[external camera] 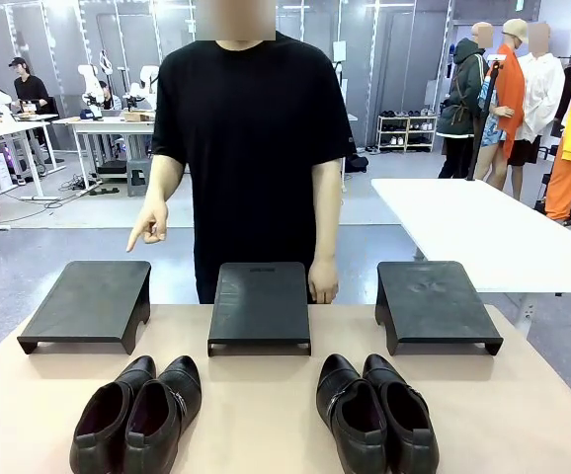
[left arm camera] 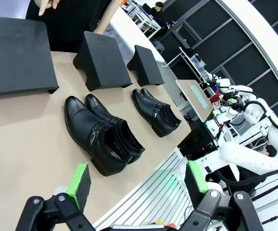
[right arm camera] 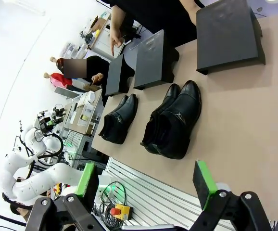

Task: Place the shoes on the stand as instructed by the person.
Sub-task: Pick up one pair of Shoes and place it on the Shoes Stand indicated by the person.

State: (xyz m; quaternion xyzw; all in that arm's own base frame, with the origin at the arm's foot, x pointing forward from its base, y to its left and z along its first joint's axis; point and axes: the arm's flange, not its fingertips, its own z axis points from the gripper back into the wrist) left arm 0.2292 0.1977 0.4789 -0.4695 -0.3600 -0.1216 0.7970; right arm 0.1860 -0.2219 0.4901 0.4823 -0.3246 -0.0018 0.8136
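Note:
Two pairs of black leather shoes stand near the front of the table: the left pair (external camera: 137, 407) (left arm camera: 103, 134) and the right pair (external camera: 376, 413) (right arm camera: 175, 120). Behind them are three black stands: left (external camera: 88, 301), middle (external camera: 260, 304) and right (external camera: 432, 303). The person (external camera: 251, 128) stands behind the middle stand, and one hand (external camera: 150, 225) points a finger down at the left stand. The other hand (external camera: 322, 279) hangs by the middle stand. My left gripper (left arm camera: 138, 185) is open, hovering off the table's near edge. My right gripper (right arm camera: 146, 185) is likewise open with nothing in it.
A white table (external camera: 483, 227) stands behind at the right, with mannequins in orange, yellow and white beyond it. Bare tan tabletop (external camera: 266, 395) lies between the two pairs of shoes. A slatted aluminium rail (right arm camera: 144, 192) runs under the table's near edge.

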